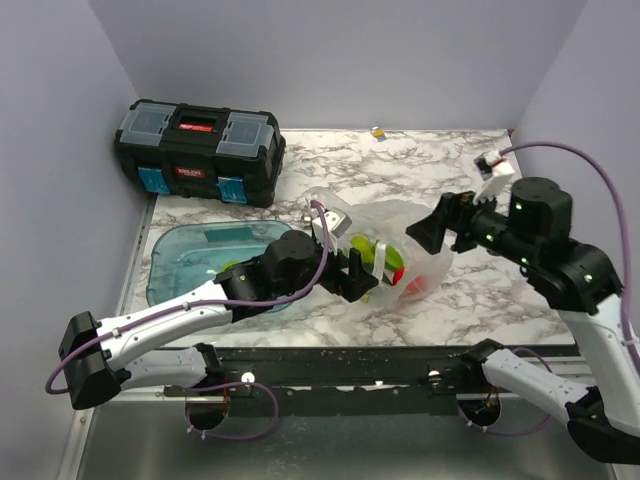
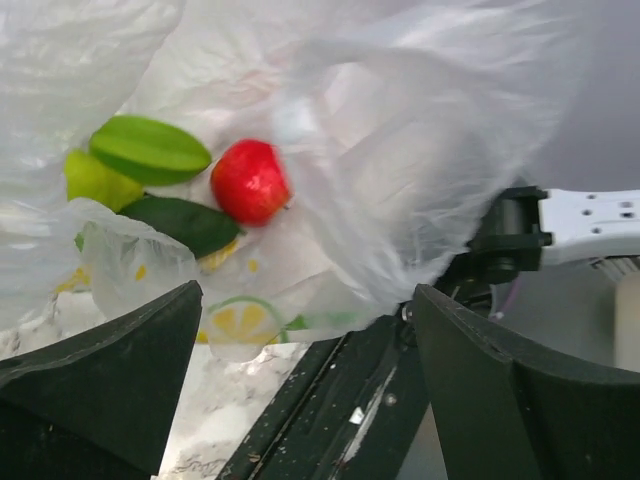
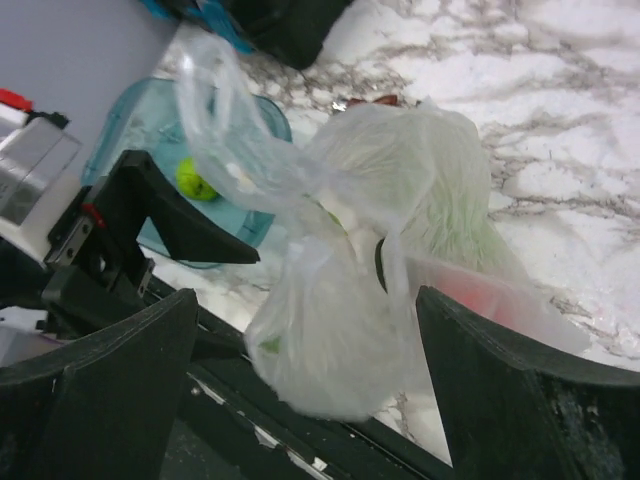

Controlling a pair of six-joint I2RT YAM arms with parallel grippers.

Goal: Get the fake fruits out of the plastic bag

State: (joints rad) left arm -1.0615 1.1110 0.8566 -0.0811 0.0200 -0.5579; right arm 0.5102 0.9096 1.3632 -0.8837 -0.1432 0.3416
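The clear plastic bag [image 1: 395, 235] lies crumpled on the marble table between my two grippers. In the left wrist view the fruits show inside the bag [image 2: 400, 150]: a red round one [image 2: 248, 181], a ribbed green one [image 2: 150, 150], a yellow-green pear [image 2: 95, 180] and a dark green avocado [image 2: 182, 223]. My left gripper [image 1: 355, 277] is open and empty at the bag's left side [image 2: 305, 400]. My right gripper [image 1: 432, 238] is open at the bag's right side, and the bag [image 3: 340, 330] lies beyond its spread fingers [image 3: 310, 400]. Red shows through the bag [image 3: 490, 295].
A blue translucent tray [image 1: 190, 262] stands left of the bag, with a lime-green ball [image 3: 195, 180] in it. A black toolbox [image 1: 200, 150] stands at the back left. A black rail [image 1: 380, 365] runs along the table's near edge. A small object [image 1: 377, 131] lies by the back wall.
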